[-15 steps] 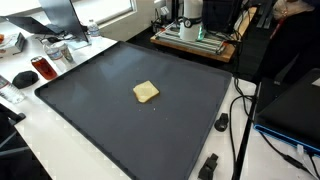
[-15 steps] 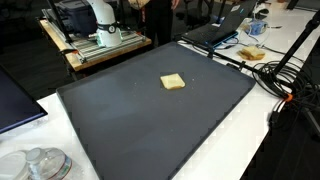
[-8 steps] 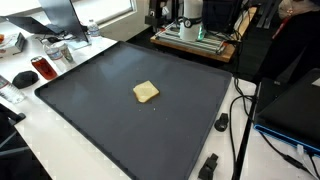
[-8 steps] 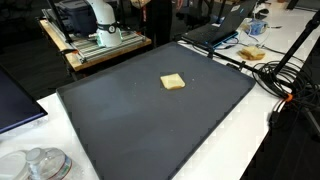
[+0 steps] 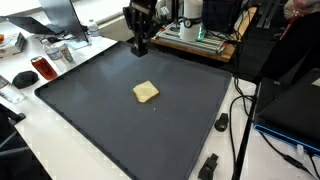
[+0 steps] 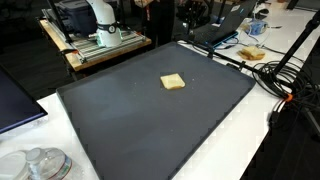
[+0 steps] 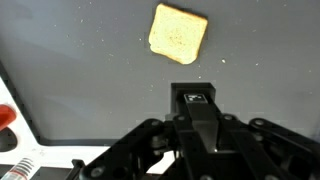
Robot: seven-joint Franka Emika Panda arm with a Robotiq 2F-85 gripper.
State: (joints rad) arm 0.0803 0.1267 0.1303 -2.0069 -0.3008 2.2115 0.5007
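Observation:
A tan square slice of toast (image 5: 146,92) (image 6: 173,82) lies flat near the middle of the dark grey mat (image 5: 110,120) in both exterior views. My gripper (image 5: 140,45) hangs over the mat's far edge, some way from the toast, and shows again as a dark shape (image 6: 190,14) at the back. In the wrist view the gripper (image 7: 196,95) is shut on a small black object, and the toast (image 7: 178,33) lies ahead of it on the mat (image 7: 80,60).
A white table (image 5: 60,150) carries the mat. A red can (image 5: 41,68) and a black mouse (image 5: 22,77) sit beside the mat. Cables and black plugs (image 5: 222,123) lie along one side. A laptop (image 6: 215,32) and a plastic container (image 6: 35,165) border the mat.
The arm with the gripper has swung into both exterior views over the mat's far edge; earlier it was out of sight. The toast has not moved.

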